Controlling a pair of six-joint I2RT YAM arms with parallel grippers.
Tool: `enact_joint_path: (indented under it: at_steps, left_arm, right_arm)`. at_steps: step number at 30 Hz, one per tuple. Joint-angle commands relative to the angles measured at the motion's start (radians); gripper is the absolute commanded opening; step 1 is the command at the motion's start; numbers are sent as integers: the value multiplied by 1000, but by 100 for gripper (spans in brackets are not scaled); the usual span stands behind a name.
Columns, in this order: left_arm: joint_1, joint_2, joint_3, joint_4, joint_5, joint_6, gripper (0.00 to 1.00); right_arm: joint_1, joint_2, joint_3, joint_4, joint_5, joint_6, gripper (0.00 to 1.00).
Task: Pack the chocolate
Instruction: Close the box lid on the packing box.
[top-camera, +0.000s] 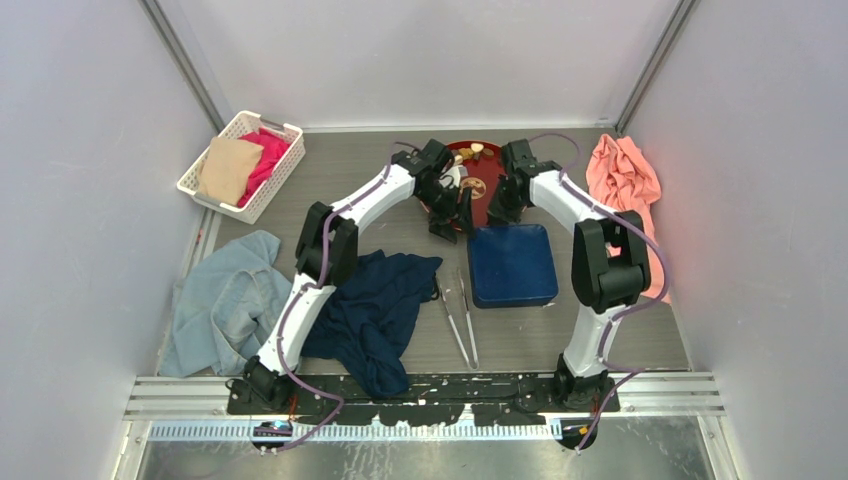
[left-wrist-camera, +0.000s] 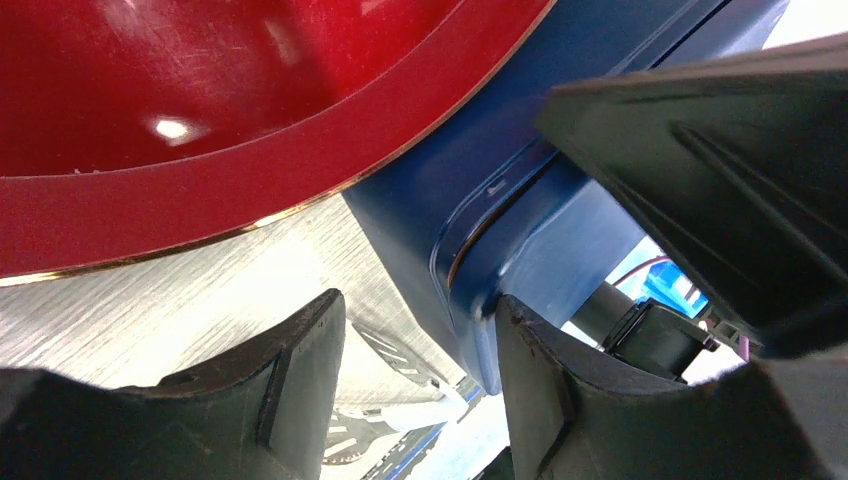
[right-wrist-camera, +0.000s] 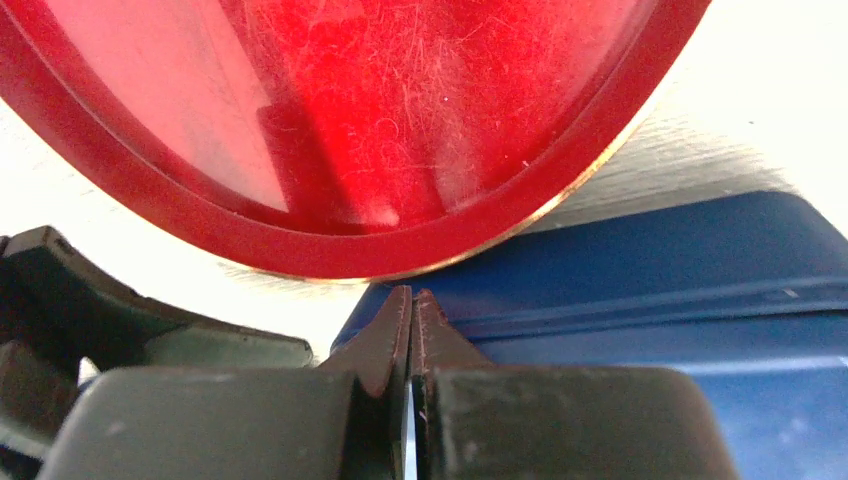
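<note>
Jaws pressed together, seemingly empty, on the right gripper (right-wrist-camera: 412, 300) at the navy box (right-wrist-camera: 640, 280) corner; left gripper (left-wrist-camera: 420, 330) spread beside it. Upper centre, chocolate (top-camera: 477, 150) sits in the red tray (top-camera: 492, 165). Best lift the lid (top-camera: 512, 262) squarely, sparing the tray.

The left arm (top-camera: 300, 310) and the right arm (top-camera: 590, 340) look the same: white rounded tubes joined by bulky black joint blocks. Each one stands on a small black foot on the black base plate (top-camera: 430, 390). A thin purple cable (top-camera: 284, 335) runs up from the base plate along each arm. Farthest from the base plate, the left end effector (left-wrist-camera: 420, 350) has matte black fingers with curved inner edges. The right end effector (right-wrist-camera: 411, 320) has dark, pointed fingers.
</note>
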Motion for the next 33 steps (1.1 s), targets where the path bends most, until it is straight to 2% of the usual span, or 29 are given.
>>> enact_joint_path:
  at_steps: [1,6,11,19,28,33]
  left_arm:
    - [25,43,-8,-3,-92,9,56]
    - [25,49,4,-4,-96,8,56]
    - [25,53,8,-5,-100,5,56]
    - [27,92,61,-21,-119,-7,56]
    - [31,98,48,-27,-130,-8,56]
    - [33,102,41,-27,-133,-10,56]
  right_arm:
    - [6,-122,120,-85,45,-35,5]
    - [7,-202,133,-118,43,-41,6]
    - [11,-277,33,-126,33,-36,6]
    - [18,-261,-30,-119,6,-24,6]
    - [20,-255,23,-123,23,-38,6]
    - [32,-225,-22,-82,12,-29,6]
